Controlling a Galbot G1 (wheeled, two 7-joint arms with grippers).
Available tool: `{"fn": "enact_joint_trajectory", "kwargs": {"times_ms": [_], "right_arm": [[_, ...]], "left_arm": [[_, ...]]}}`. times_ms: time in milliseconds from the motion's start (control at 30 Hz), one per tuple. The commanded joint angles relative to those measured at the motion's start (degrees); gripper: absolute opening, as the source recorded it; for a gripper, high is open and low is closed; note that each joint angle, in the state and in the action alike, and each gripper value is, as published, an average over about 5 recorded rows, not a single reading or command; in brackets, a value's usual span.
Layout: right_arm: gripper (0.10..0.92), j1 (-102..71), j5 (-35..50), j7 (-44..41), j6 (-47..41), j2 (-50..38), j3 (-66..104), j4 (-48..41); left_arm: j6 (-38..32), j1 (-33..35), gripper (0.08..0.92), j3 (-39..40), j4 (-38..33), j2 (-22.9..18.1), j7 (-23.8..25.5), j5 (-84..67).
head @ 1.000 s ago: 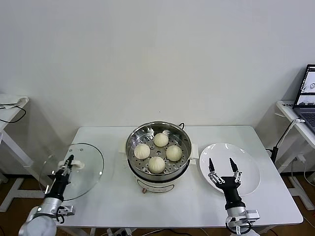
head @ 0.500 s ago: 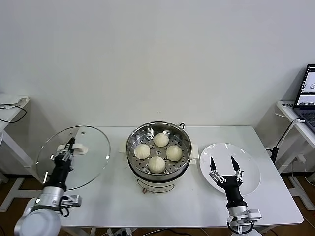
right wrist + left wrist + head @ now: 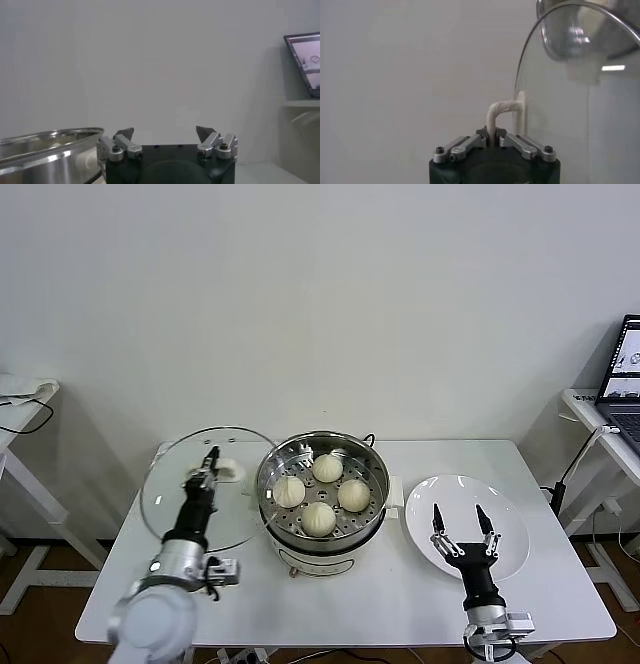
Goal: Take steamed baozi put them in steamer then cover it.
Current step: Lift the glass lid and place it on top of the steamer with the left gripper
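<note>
One glass lid (image 3: 205,487) is held by its white handle (image 3: 501,114) in the closed left gripper (image 3: 208,465), four steamed baozi (image 3: 318,518) sit in the one steamer (image 3: 322,484) just beside it, and the right gripper (image 3: 461,524) is spread wide over one white plate (image 3: 505,529).

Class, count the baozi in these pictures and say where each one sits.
4, all on the tray inside the steamer: rear baozi, left baozi, right baozi, front baozi. None seem hidden.

Plain white wall (image 3: 320,294) behind white table (image 3: 560,584); side desks left (image 3: 20,399) & right w/ laptop (image 3: 625,379).
</note>
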Motion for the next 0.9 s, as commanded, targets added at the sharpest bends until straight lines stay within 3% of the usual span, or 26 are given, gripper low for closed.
{"fn": "enact_joint_trajectory", "kwargs": {"times_ms": [33,400,900], "right_arm": [[0.823,-0.19,-0.42,0.08,-0.13,0.98,0.9,0.2],[0.823,-0.26,-0.58,0.03,-0.08,1.48,2.14,-0.41],[0.823,0.16,-1.32,0.05,-0.08,1.85,2.12,-1.26]], "left_arm": [[9.64,-12.81,0.188,18.0,6.35,-3.14,4.03,6.04],[11.83,-17.49,0.188,23.24,12.93,-9.75,4.36,7.87],[13.17,-19.2,0.188,25.46,17.12,-14.88,3.71,8.75]]}}
